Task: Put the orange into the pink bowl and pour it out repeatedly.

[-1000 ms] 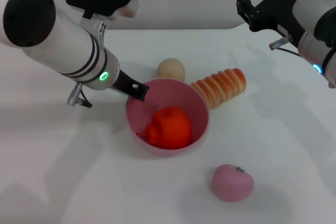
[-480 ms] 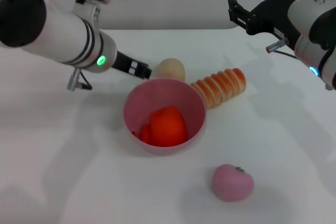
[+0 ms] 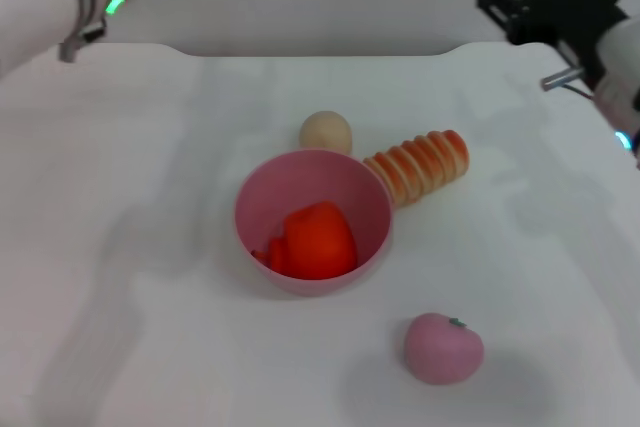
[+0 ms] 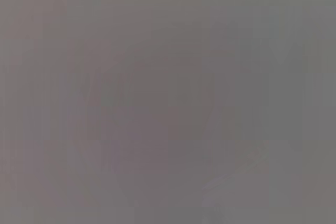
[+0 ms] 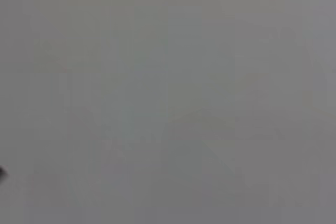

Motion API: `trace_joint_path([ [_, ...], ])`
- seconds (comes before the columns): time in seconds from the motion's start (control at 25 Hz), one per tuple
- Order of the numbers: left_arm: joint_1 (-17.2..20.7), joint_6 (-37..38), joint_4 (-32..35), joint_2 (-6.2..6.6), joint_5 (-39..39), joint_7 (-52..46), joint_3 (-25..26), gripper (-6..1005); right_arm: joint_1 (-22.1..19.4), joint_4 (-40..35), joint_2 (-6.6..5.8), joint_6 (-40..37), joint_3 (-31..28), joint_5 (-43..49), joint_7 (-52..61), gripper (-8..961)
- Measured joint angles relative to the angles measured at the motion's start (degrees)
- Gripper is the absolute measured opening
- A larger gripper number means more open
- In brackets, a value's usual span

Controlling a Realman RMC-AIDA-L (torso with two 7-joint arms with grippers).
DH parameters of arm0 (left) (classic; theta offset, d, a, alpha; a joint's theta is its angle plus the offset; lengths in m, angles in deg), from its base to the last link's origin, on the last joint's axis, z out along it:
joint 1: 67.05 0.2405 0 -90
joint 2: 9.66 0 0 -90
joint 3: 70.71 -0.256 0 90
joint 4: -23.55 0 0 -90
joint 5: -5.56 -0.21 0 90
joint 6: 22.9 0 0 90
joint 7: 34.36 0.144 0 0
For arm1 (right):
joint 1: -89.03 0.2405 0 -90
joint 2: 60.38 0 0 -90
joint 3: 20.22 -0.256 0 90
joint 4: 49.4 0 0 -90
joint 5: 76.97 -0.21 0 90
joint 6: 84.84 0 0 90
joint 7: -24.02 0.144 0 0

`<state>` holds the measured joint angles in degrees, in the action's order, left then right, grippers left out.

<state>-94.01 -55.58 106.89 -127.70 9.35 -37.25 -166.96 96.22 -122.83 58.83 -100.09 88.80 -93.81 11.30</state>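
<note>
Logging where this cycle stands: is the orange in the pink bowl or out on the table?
In. The orange lies inside the pink bowl, which stands upright on the table, with neither gripper near it.

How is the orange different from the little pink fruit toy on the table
The orange is bright red-orange and lies inside the pink bowl; the pink fruit toy is pale pink and sits alone on the bare white table, nearer the robot. The orange looks somewhat larger. Both are roundish toy fruits, and neither gripper touches them.
</note>
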Motion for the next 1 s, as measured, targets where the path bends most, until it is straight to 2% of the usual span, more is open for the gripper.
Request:
trace_joint_path([
  [0.04, 3.10, 6.92, 0.14, 0.01, -0.61, -0.11, 0.00, 751, -0.22, 1.93, 0.01, -3.10, -0.61, -0.04, 0.16, 754],
  [0.08, 4.22, 9.67, 0.16, -0.01, -0.66, -0.19, 0.00, 765, -0.48, 3.50, 0.04, -5.76, -1.00, -0.04, 0.52, 754],
  [0.16, 8.79, 19.87, -0.78, -0.05, -0.40, -1.00, 0.07, 794, -1.01, 6.10, -0.01, -9.79, -1.51, -0.11, 1.62, 754],
  [0.2, 8.79, 19.87, -0.78, -0.05, -0.40, -1.00, 0.07, 808, -1.19, 6.96, -0.08, -10.68, -1.69, -0.13, 2.30, 754],
  [0.24, 10.35, 23.41, -1.67, -0.08, -0.25, -1.46, 0.14, 822, -1.30, 7.79, -0.17, -11.25, -1.82, -0.14, 3.09, 754],
  [0.28, 13.29, 32.88, -5.91, -0.11, -0.07, -3.11, 0.35, 822, -1.42, 8.83, -0.22, -11.67, -2.11, -0.14, 4.26, 754],
  [0.36, 14.58, 39.44, -10.02, -0.16, 0.18, -4.70, 0.35, 821, -1.60, 11.41, -0.24, -13.64, -2.53, -0.16, 6.44, 755],
  [0.4, 14.58, 39.44, -10.02, -0.16, 0.18, -4.70, 0.35, 821, -1.67, 12.96, -0.23, -15.83, -2.50, -0.17, 7.29, 755],
  [0.44, 15.23, 47.33, -15.77, -0.17, 0.39, -6.88, 0.13, 821, -1.75, 15.22, -0.18, -19.07, -2.25, -0.18, 8.09, 755],
  [0.48, 15.20, 51.50, -19.34, -0.27, 0.41, -7.85, 0.03, 821, -1.76, 16.84, -0.15, -21.26, -1.98, -0.19, 8.45, 755],
  [0.6, 15.13, 53.83, -21.44, -0.34, 0.42, -8.27, 0.00, 821, -1.71, 21.77, -0.04, -26.83, -1.58, -0.22, 8.85, 755],
  [0.68, 15.13, 53.83, -21.44, -0.34, 0.42, -8.27, 0.00, 821, -1.51, 23.31, -0.10, -27.56, -1.97, -0.44, 8.89, 755],
  [0.72, 14.00, 58.84, -28.52, -0.45, 0.87, -8.90, -0.29, 821, -1.40, 23.89, -0.19, -27.61, -2.20, -0.66, 8.92, 755],
  [1.0, 13.49, 63.25, -34.28, -0.36, 3.65, -8.59, -0.13, 821, -1.25, 24.67, -0.39, -27.86, -3.40, -2.50, 9.26, 755],
])
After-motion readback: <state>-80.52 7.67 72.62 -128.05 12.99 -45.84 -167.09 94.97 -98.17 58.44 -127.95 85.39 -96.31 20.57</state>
